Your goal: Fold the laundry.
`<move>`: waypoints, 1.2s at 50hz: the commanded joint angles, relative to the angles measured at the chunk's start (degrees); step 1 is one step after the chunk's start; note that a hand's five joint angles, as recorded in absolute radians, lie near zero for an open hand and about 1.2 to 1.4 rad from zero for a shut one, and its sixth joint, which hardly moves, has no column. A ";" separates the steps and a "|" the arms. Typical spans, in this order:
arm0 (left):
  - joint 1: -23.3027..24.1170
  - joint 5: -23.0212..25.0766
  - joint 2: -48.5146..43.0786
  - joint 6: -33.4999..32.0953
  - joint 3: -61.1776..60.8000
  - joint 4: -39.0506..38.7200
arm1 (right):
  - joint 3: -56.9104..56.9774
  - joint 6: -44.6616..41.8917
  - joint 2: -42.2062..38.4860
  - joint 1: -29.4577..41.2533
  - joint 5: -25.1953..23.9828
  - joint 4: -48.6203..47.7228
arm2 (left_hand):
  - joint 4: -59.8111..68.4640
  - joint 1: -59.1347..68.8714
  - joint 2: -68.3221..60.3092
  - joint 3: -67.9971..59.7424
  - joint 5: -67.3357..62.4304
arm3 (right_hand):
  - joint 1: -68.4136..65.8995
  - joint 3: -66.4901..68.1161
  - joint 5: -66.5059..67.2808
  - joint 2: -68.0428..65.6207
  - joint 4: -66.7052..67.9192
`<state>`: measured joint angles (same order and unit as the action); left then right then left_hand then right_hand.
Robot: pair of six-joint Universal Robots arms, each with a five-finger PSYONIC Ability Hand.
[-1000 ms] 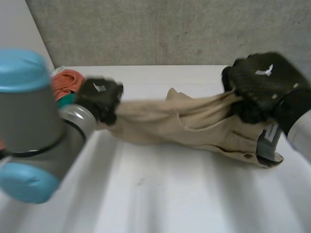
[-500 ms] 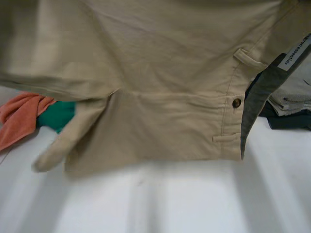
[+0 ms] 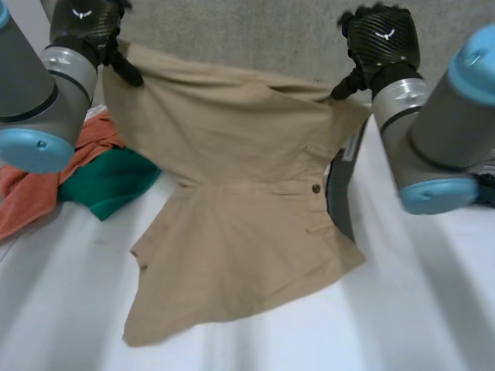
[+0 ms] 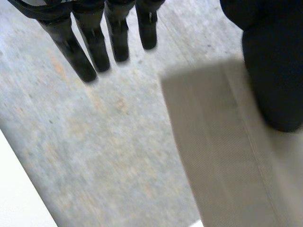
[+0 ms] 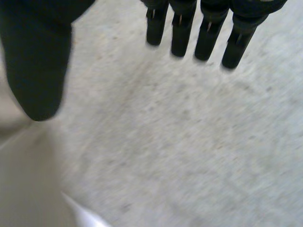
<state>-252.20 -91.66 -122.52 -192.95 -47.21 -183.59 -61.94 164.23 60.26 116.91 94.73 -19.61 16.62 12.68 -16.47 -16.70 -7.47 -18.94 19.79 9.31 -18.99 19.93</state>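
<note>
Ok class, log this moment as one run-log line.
beige garment: spread, lower part on table | left hand: pinches it, raised | right hand: same

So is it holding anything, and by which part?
Yes, beige trousers: the left hand pinches one upper corner, the right hand the other; the lower part rests on the table.

Left hand and right hand raised, each pinching an upper corner of tan cotton garment; its lower half lies on white table. Crumpled orange cloth and green cloth beside it.
</note>
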 commanded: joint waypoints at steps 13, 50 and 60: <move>3.55 -2.47 15.63 -7.79 -30.28 5.79 | -8.45 -4.80 5.39 -2.56 -6.47 34.36 | -6.62 -2.68 6.47 6.70 7.47 | 8.94 -9.79 -9.31 8.99 -9.93; 14.54 -10.65 19.60 -5.94 -66.61 0.27 | -35.97 -20.62 1.53 -6.52 -21.78 5.99 | 49.81 53.75 -49.96 -49.73 -48.96 | -61.06 60.21 60.69 -61.01 60.07; 14.89 -9.42 20.56 -9.81 -66.43 0.07 | -39.13 -22.55 10.92 -7.66 -20.10 16.95 | 63.38 67.32 -63.53 -63.30 -62.53 | -61.06 60.21 60.69 -61.01 60.07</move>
<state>-237.38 -101.88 -103.00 -200.48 -113.44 -185.50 -98.90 143.22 64.68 110.52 74.48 -10.89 68.32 63.43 -66.70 -67.83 -56.81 -61.40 68.02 56.31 -66.64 68.40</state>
